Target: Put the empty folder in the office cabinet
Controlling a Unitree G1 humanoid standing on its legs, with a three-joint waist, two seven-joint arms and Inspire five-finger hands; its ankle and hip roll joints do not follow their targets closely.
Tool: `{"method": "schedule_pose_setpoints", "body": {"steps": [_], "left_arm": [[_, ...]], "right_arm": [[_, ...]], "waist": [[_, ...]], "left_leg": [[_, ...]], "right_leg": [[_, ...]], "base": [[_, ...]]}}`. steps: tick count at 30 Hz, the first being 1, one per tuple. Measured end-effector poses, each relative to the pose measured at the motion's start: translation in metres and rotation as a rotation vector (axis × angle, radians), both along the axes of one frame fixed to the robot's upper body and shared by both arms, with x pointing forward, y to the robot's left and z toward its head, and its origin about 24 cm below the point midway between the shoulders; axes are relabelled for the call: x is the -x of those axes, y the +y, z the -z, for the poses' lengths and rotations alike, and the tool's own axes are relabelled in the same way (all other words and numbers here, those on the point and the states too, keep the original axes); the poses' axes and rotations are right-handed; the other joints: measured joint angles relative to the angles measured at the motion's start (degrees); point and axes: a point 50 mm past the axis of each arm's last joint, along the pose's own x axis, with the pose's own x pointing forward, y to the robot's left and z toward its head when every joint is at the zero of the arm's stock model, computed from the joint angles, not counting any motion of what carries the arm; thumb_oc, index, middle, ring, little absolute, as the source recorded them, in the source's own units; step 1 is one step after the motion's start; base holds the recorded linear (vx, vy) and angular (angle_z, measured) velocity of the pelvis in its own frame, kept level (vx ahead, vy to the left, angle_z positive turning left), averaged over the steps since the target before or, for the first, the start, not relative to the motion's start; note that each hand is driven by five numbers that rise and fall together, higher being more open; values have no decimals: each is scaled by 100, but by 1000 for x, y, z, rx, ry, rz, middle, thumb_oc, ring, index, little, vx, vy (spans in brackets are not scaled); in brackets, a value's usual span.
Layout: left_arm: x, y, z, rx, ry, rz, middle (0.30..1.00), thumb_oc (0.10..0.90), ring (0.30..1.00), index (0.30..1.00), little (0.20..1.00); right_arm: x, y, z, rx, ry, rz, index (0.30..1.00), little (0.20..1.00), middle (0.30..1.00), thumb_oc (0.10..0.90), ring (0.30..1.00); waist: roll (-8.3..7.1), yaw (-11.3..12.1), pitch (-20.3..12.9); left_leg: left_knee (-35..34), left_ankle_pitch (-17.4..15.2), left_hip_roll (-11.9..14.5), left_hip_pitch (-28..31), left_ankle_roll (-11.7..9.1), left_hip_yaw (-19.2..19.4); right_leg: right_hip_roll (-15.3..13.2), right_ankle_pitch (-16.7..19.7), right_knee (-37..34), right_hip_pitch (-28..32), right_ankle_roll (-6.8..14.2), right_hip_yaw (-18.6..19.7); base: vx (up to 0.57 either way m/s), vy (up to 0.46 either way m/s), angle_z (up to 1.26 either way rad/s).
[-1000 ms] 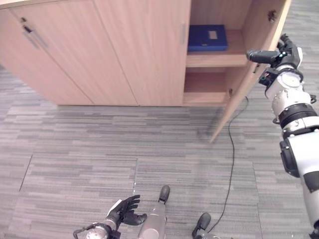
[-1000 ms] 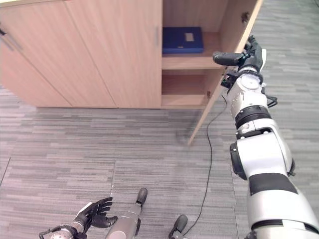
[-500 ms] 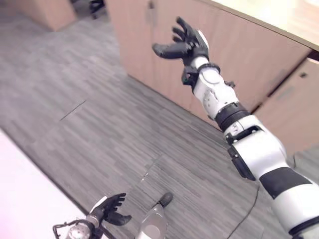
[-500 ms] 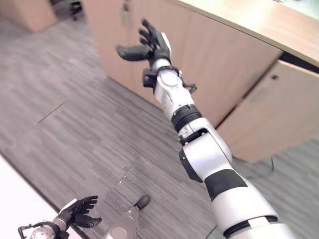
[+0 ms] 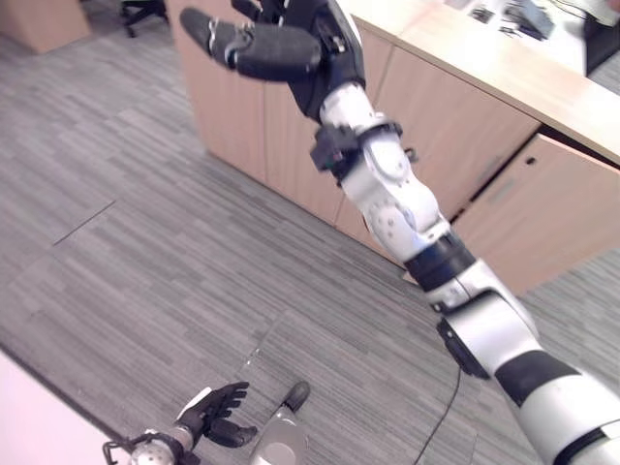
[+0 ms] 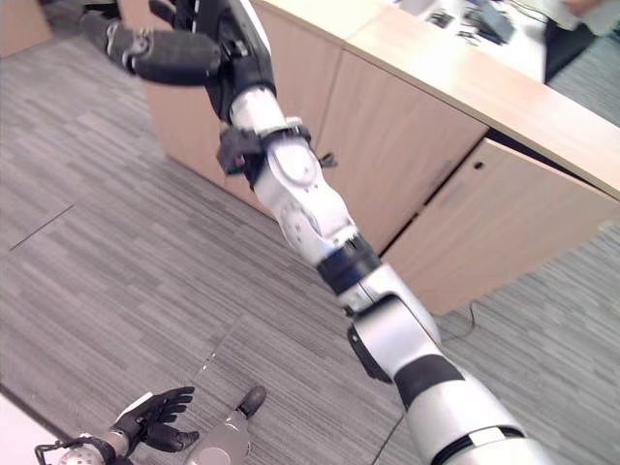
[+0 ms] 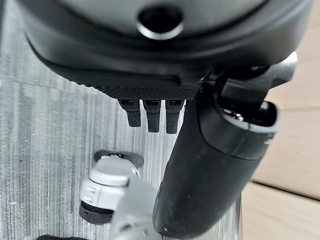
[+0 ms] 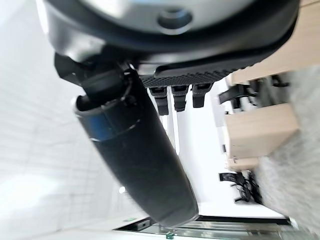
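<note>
Cabinets (image 5: pixel 291 126): a run of light wood units is standing along the far side of the grey floor (image 5: pixel 126 242), with a worktop (image 6: pixel 465 77) running over the lower ones; the right-hand door is standing ajar, but nothing of their contents is showing and no shelf is presenting itself. Worktop: small dark items are lying on a white desk beyond it, too small to identify. Chairs (image 8: pixel 240 92): dark office chairs are standing by a further wood unit, seen past the right hand. Right hand (image 5: pixel 276 44): raised high in front of the tall cabinet, fingers straight and spread, thumb standing out, carrying nothing and touching nothing. Left hand (image 5: pixel 218 412): hanging low near the floor, fingers loosely relaxed, likewise holding nothing. Folder: not locatable; neither hand is carrying it and no shelf is exposed to check. Progress, as a judgement: with both hands free and one door still ajar, either the placing is finished or the folder is lying somewhere unseen; the pictures are not settling which, so what is left cannot be stated.
</note>
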Motion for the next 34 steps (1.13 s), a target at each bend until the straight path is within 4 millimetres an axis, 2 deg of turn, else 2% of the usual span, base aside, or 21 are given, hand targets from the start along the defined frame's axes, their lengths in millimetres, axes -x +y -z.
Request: {"method": "schedule_pose_setpoints", "body": {"steps": [1,2,3,4,5,6,7,8,9,10,11,13,14,16,18,21,25,31,34], "left_arm": [[1,-2,1,7,-3,-15,900,800,900,900,900],[6,-4,4,-1,-4,-39,900,800,900,900,900],[9,-4,6,-2,4,-47,900,800,900,900,900],[16,-8,10,6,21,-67,900,800,900,900,900],[17,-11,13,13,26,-77,900,800,900,900,900],[23,-12,17,23,37,-124,900,800,900,900,900],[32,-14,21,29,60,-154,900,800,900,900,900],[35,-14,23,29,71,-170,900,800,900,900,900],[44,-16,28,38,99,-201,900,800,900,900,900],[52,-18,32,46,121,-230,900,800,900,900,900],[54,-19,36,52,136,-253,900,800,900,900,900],[62,-20,41,52,171,-292,900,800,900,900,900],[65,-24,45,65,188,-303,900,800,900,900,900],[76,-23,50,64,225,-345,900,800,900,900,900],[78,-22,51,63,234,-361,900,800,900,900,900],[83,-23,53,65,251,-387,900,800,900,900,900],[89,-26,57,63,274,-427,900,800,900,900,900],[92,-23,59,46,289,-439,900,800,900,900,900],[92,-23,59,41,293,-442,900,800,900,900,900]], "right_arm": [[1,-11,11,15,2,19,900,900,900,800,900],[6,-32,27,46,-10,60,900,900,900,800,900],[5,-38,34,65,-3,82,900,900,900,800,900],[2,-58,55,100,46,146,900,900,900,800,900],[5,-73,73,100,85,190,900,900,900,800,900],[17,-99,107,95,161,255,900,900,900,800,900],[21,-110,132,120,246,289,900,900,900,800,900],[24,-117,147,144,297,314,900,900,900,800,900],[39,-141,190,199,437,382,900,900,900,800,900],[48,-151,213,235,536,416,900,900,900,800,900],[65,-166,250,277,677,456,900,900,900,800,900],[94,-187,289,301,865,522,900,900,900,800,900],[118,-193,314,373,974,513,900,900,900,800,900],[144,-201,339,425,1088,515,900,900,900,800,900],[166,-197,360,503,1186,470,900,900,900,800,900],[177,-192,372,564,1226,415,900,900,900,800,900],[179,-190,376,642,1204,386,900,900,900,800,900],[186,-194,392,688,1275,405,900,900,900,800,900],[187,-193,393,684,1283,405,900,900,900,800,900]], "waist": [[34,-61,1],[96,-87,-12],[142,-133,-14],[335,-302,-15],[410,-402,-21],[470,-453,-44],[541,-487,-57],[599,-601,-63],[720,-888,-93],[793,-1004,-105],[886,-1217,-111],[995,-1513,-162],[1110,-1770,-193],[1192,-1904,-248],[1258,-2079,-284],[1294,-2146,-316],[1290,-2144,-429],[1137,-1995,-599],[1112,-1969,-610]], "left_leg": [[-27,0,4,39,0,49],[-113,-4,21,93,6,236],[-128,-4,25,113,6,277],[-172,-4,75,136,5,447],[-178,-4,75,148,4,471],[-181,-3,90,207,11,731],[-184,8,101,274,30,851],[-184,7,105,310,31,882],[-187,12,138,354,46,1114],[-200,23,127,378,59,1132],[-189,23,169,451,62,1237],[-216,21,199,530,130,1329],[-195,10,306,613,167,1448],[-218,-26,459,755,182,1675],[-216,-32,637,892,169,1827],[-217,-82,819,1026,99,1975],[-217,-103,901,1048,56,1976],[-219,-142,889,1048,16,1924],[-220,-149,879,1043,27,1891]], "right_leg": [[-19,-3,16,5,-3,36],[-65,-11,47,12,-6,137],[-74,-6,41,17,0,148],[-97,-3,9,-50,2,234],[-121,-1,17,-83,1,292],[-215,41,133,-135,16,433],[-257,63,142,-142,27,516],[-280,73,124,-149,44,543],[-329,96,141,-184,58,647],[-368,215,101,-191,132,670],[-379,348,-31,-215,193,761],[-371,520,-56,-168,217,827],[-332,527,-58,-247,215,905],[-220,514,-57,-203,183,1117],[-85,517,-57,-226,70,1268],[75,471,-57,-205,-6,1439],[160,434,-56,-189,-52,1451],[158,433,-57,-157,-51,1423],[155,438,-57,-138,-48,1408]], "base": [[-75,2,-15],[-33,16,-21],[-77,-2,-40],[-94,3,-33],[-96,-28,-47],[-78,-39,-50],[-82,-26,-65],[-79,-15,-72],[-54,-9,-68],[-48,-25,-96],[-36,-14,-79],[-31,-33,-63],[-23,-42,-52],[-10,-29,-69],[-5,-28,-62],[-14,-36,-30],[-7,-25,-5],[-5,-6,2],[-11,-3,6]]}}
